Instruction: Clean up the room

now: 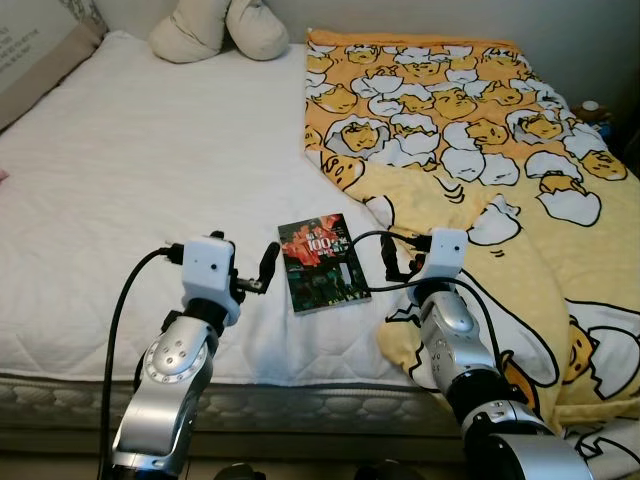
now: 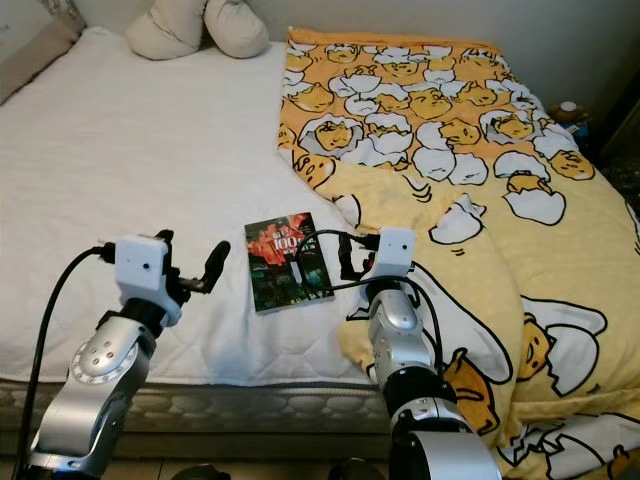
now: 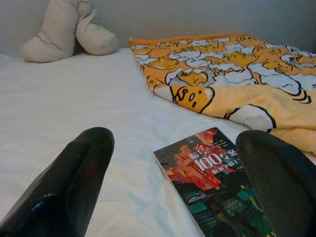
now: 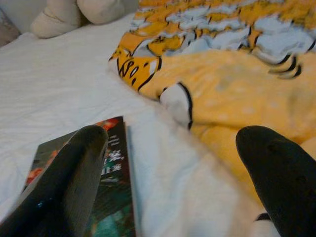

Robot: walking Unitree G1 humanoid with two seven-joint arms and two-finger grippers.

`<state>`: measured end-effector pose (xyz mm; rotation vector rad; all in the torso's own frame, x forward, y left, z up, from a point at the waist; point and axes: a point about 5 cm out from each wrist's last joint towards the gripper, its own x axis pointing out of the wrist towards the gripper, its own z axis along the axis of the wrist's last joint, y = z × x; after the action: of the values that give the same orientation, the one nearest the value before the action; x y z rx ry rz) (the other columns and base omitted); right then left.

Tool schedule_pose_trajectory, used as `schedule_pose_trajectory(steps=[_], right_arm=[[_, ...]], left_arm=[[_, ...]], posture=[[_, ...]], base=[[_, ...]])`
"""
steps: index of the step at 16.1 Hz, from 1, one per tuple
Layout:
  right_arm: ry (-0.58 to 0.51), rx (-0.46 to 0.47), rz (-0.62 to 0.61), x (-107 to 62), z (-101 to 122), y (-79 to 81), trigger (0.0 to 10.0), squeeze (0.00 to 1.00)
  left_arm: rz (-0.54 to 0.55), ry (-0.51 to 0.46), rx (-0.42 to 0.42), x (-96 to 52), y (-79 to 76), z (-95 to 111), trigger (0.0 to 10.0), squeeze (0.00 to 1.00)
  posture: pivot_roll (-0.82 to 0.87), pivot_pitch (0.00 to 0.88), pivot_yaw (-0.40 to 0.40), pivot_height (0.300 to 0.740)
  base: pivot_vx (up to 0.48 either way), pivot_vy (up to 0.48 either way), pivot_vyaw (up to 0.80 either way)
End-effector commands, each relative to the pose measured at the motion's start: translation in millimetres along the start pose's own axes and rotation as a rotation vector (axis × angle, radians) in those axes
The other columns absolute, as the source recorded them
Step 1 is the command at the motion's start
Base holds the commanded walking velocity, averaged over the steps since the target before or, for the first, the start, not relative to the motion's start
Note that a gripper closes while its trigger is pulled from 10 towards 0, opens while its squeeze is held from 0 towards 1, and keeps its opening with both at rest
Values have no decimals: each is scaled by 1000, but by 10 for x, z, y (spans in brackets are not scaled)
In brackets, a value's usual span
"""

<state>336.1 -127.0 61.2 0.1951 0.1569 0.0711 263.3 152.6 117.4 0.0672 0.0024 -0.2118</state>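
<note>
A paperback book (image 1: 321, 263) with a dark cover and "100" printed on it lies flat on my white mattress (image 1: 130, 180), just beside the edge of the yellow cartoon-egg blanket (image 1: 470, 150) covering the bed's right half. My left gripper (image 1: 268, 266) hovers just left of the book, fingers spread apart. My right gripper (image 1: 392, 262) hangs at the book's right edge over the blanket's border, fingers apart too, and two cream pillows (image 1: 220, 28) sit at the head.

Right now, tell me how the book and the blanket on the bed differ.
The book is small, dark and rigid, lying flat; the blanket is large, yellow with a cartoon print, soft and rumpled. The book sits wholly on the mattress; the blanket drapes over the bed's edge. Both rest on the white mattress.
</note>
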Motion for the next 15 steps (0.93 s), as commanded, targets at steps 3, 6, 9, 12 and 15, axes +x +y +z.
schedule_pose_trajectory(steps=[3,6,9,12,15], right_arm=[[103,76,14,55,-92,127,10000,0],[178,119,-6,77,-151,192,10000,0],[202,57,-56,66,-190,152,10000,0],[269,42,-50,19,-320,227,10000,0],[312,74,-47,13,-362,308,10000,0]], left_arm=[[0,15,28,-103,84,50,10000,0],[4,40,54,-235,160,72,10000,0],[20,61,74,-311,240,91,10000,0],[15,91,74,-356,259,115,10000,0],[-8,94,75,-337,218,144,10000,0]], posture=[[176,13,36,727],[230,51,54,727],[257,75,62,727],[262,92,89,727],[265,101,99,727]], base=[[0,0,0],[0,0,0],[0,0,0],[0,0,0],[0,0,0]])
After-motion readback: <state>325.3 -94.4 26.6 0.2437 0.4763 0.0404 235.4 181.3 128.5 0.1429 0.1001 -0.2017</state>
